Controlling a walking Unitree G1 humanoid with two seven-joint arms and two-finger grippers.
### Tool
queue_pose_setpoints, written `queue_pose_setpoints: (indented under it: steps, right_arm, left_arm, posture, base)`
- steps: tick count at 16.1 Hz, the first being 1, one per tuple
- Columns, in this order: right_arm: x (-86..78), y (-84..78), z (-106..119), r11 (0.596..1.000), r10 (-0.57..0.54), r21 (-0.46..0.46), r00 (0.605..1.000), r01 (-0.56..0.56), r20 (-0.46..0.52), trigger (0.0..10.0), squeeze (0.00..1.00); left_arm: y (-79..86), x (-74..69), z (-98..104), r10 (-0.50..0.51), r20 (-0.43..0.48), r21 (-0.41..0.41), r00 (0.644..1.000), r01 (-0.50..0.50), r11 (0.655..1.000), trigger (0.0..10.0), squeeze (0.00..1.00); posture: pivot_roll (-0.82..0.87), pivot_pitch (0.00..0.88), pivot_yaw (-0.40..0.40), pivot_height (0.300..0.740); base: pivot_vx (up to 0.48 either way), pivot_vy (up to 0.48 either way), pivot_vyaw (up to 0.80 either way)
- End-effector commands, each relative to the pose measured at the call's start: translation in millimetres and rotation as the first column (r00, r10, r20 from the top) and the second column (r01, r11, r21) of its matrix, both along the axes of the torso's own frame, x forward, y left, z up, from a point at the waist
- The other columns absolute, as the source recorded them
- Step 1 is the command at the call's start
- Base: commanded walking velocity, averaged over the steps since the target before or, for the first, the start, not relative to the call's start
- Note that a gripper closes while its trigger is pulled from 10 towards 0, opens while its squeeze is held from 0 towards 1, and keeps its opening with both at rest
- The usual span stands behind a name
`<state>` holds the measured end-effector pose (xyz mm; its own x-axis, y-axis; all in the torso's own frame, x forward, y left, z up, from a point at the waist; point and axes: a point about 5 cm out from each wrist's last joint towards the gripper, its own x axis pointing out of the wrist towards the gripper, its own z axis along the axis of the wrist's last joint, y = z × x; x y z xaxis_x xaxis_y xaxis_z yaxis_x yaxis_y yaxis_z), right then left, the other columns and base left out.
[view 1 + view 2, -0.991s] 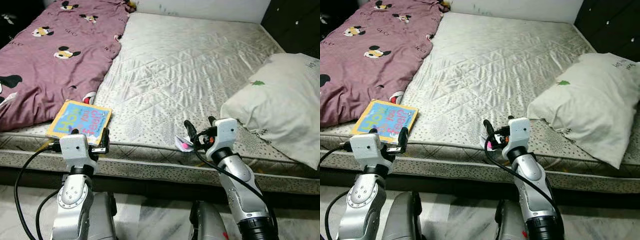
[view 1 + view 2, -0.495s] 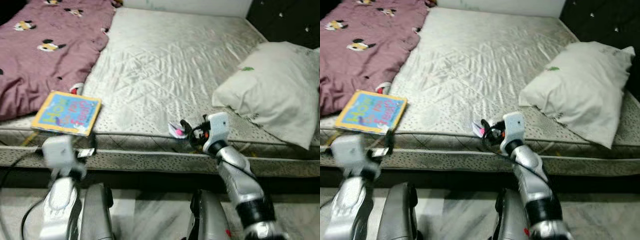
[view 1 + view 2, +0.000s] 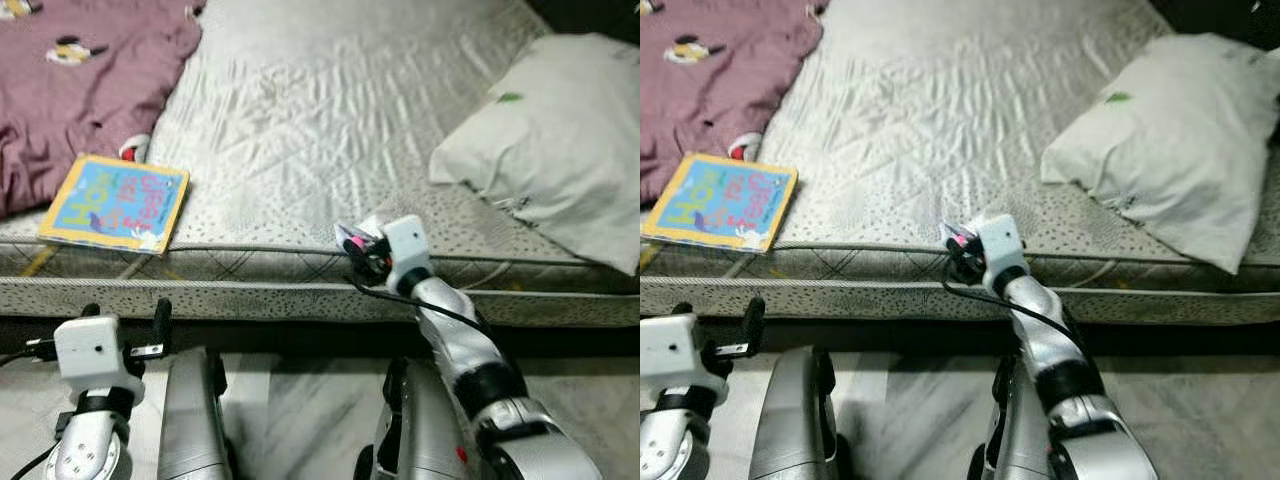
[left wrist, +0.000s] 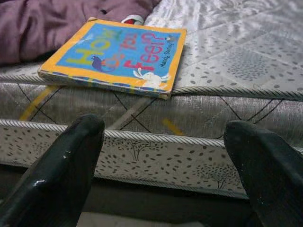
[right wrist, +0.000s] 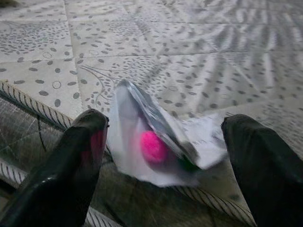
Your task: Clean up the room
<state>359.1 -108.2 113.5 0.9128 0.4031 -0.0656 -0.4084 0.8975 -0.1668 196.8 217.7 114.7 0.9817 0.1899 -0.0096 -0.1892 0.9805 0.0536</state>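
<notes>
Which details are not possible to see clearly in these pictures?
- Wrapper, right wrist view: blurred; print unreadable, pink item inside unclear.
- Right end effector: whether the fingers touch the wrapper is unclear.
- Pillow, left eye view: cut off by the edge.
- Blanket: cut off by the edge.
- Book, left wrist view: small print too small.

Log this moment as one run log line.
right end effector open around wrapper at mattress edge | left end effector open, below book
</notes>
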Motion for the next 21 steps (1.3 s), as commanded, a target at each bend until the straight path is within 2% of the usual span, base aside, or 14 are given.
queue_pose_setpoints:
  steps: [1,4,6,10,12,15,18,21]
  right_arm:
    - [2.5,3.4,0,1.000,0.010,-0.027,1.000,-0.009,0.016,10.0,0.00]
    - [8.2,6.9,7,0.999,0.011,-0.045,0.999,-0.009,0.045,10.0,0.00]
    - [10.8,5.8,8,0.998,-0.009,-0.055,0.998,0.012,0.055,0.0,0.00]
    - [13.3,2.0,3,0.990,-0.062,-0.122,0.997,0.067,0.042,0.0,0.00]
    - [15.2,-1.9,1,0.953,-0.067,-0.290,0.996,0.083,0.067,0.0,0.00]
    - [18.6,-8.0,1,0.921,-0.094,-0.372,0.993,0.116,0.078,0.0,0.00]
    - [19.5,-9.4,3,0.895,-0.087,-0.427,0.990,0.125,0.108,0.0,0.00]
    - [18.4,-9.1,0,0.889,-0.086,-0.441,0.990,0.125,0.108,0.0,0.00]
  left_arm:
    - [2.4,-5.7,9,0.016,0.005,0.021,1.000,-0.016,1.000,10.0,0.00]
    - [-5.7,-7.9,14,-0.037,0.007,0.045,0.999,0.036,0.998,10.0,0.00]
    - [-6.8,-7.7,16,-0.040,0.004,0.043,0.999,0.040,0.998,10.0,0.00]
    - [-7.1,-2.9,20,-0.042,0.008,0.045,0.999,0.042,0.998,10.0,0.00]
    - [-8.1,1.5,25,-0.043,0.023,0.048,0.999,0.042,0.998,10.0,0.00]
    - [-8.1,7.5,26,-0.035,0.032,0.046,0.999,0.034,0.998,10.0,0.00]
    - [-11.7,10.7,26,-0.036,0.039,0.035,0.999,0.035,0.999,10.0,0.00]
    - [-14.1,16.0,27,-0.041,0.048,0.028,0.998,0.040,0.999,10.0,0.00]
  posture:
    - [0.17,0.248,-0.082,0.482]
    - [0.17,0.260,-0.076,0.482]
    - [0.18,0.260,-0.069,0.482]
    - [0.18,0.256,-0.065,0.482]
    - [0.18,0.249,-0.068,0.482]
    - [0.17,0.238,-0.074,0.482]
    - [0.17,0.230,-0.076,0.482]
    - [0.16,0.219,-0.077,0.482]
  base:
    - [0.000,0.000,0.00]
    - [0.000,0.000,0.00]
    - [0.000,0.000,0.00]
    - [0.000,0.000,0.00]
    - [0.000,0.000,0.00]
    - [0.000,0.000,0.00]
    - [0.000,0.000,0.00]
    - [0.000,0.000,0.00]
